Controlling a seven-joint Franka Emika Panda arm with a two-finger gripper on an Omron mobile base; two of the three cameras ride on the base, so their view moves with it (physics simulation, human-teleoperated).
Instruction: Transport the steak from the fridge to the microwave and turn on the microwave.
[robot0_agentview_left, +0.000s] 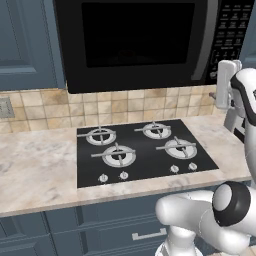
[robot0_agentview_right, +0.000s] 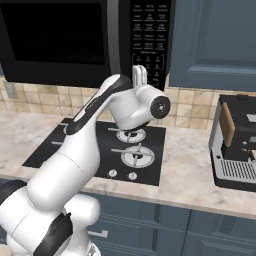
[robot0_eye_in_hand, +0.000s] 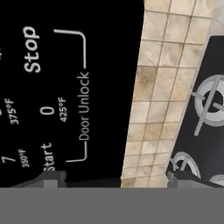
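The microwave (robot0_agentview_left: 135, 40) hangs over the stovetop with its dark glass door closed. Its keypad (robot0_agentview_right: 150, 35) is on the right side. My gripper (robot0_agentview_left: 214, 85) (robot0_agentview_right: 141, 79) is raised in front of the keypad's bottom rows, open and holding nothing. In the hand view the keypad is very close and rolled sideways, with the labels Stop, 0, Start (robot0_eye_in_hand: 48, 157) and Door Unlock readable. My gripper (robot0_eye_in_hand: 118, 179) has one fingertip (robot0_eye_in_hand: 52, 177) just under Start. The steak is hidden and the fridge is out of view.
A black four-burner stovetop (robot0_agentview_left: 145, 150) lies on the marble counter (robot0_agentview_left: 35, 170) below the microwave, with a tan tiled backsplash (robot0_eye_in_hand: 153, 100) behind. A coffee machine (robot0_agentview_right: 237, 145) stands on the counter at right. Blue-grey cabinets (robot0_agentview_right: 215, 40) flank the microwave.
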